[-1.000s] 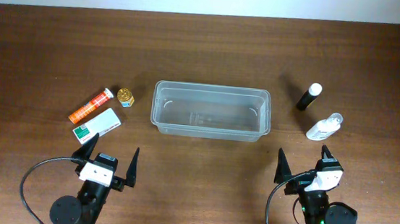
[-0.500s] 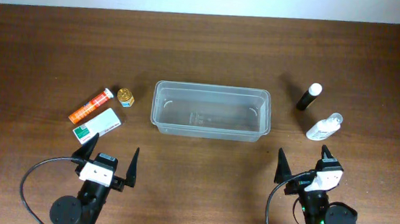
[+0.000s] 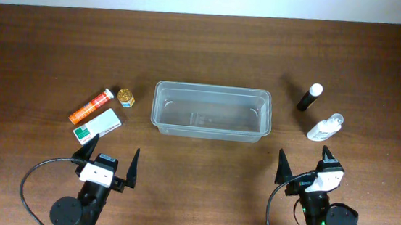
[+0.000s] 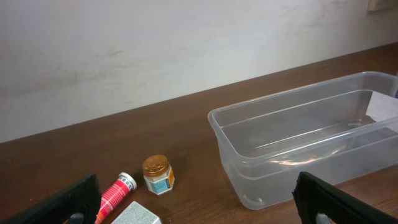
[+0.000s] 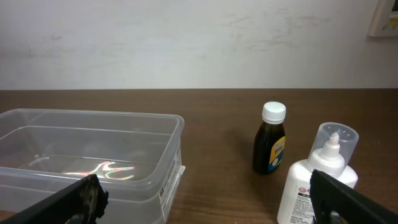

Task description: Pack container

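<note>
Clear plastic, that's the container (image 3: 211,112), a rounded-corner tub with a rim, sitting on the dark wooden table (image 3: 213,48). It lies ahead of both grippers, between their two lines of reach. From the left gripper (image 3: 118,144) it is forward and off to the right. From the right gripper (image 3: 304,150) it is forward and off to the left.

The left jaws stand spread wide, gripping nothing, well above the table. In the left wrist view the tub's near corner shows between the two fingers (image 4: 74,202), towards the right one. Just ahead of the left finger lies a green-and-white box (image 3: 97,125). Beyond it sits an orange tube (image 3: 90,106) with a white cap, lying at an angle. Just beside the tube's capped end, a small gold-lidded jar (image 3: 126,97) stands upright, apart from the tub's left wall.

Over to the right jaws: spread wide as well, holding nothing. Right in front of the right finger a white bottle (image 3: 326,127) with a clear cap stands close. A little further on, a dark bottle (image 3: 309,97) with a white cap stands near it, not touching. Both are to the right of the tub, clear of its wall.
</note>
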{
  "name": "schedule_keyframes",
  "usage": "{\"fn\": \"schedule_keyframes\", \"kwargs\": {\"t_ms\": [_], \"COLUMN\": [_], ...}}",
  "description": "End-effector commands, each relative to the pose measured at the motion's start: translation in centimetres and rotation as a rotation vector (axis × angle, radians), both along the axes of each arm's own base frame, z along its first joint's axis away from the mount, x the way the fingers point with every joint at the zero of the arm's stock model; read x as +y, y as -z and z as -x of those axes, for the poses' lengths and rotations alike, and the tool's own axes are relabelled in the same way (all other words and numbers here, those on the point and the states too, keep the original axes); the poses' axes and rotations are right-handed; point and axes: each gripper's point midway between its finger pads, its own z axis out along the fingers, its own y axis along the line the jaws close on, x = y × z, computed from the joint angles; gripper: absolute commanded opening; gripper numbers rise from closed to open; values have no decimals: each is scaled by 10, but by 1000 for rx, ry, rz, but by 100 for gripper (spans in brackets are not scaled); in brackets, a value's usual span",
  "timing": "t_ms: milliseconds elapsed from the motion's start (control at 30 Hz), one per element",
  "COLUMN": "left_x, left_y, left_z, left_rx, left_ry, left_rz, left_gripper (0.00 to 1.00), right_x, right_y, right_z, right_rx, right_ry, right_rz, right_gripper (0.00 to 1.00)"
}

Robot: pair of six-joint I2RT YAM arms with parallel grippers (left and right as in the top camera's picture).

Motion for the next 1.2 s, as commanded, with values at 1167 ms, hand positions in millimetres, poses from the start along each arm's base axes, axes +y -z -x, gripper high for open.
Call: {"fn": "schedule_keyframes", "kwargs": {"t_ms": [1167], "left_x": [1], "left_y": [1], "left_z": [0], "left_rx": [4], "left_ry": [-5], "left_rz": [5], "left_gripper": [99], "right_x": [3], "right_y": [-36], "right_z": [1], "right_rx": [82], "right_ry": [-17], "right_rz": [-73], "right_gripper": [98]}}
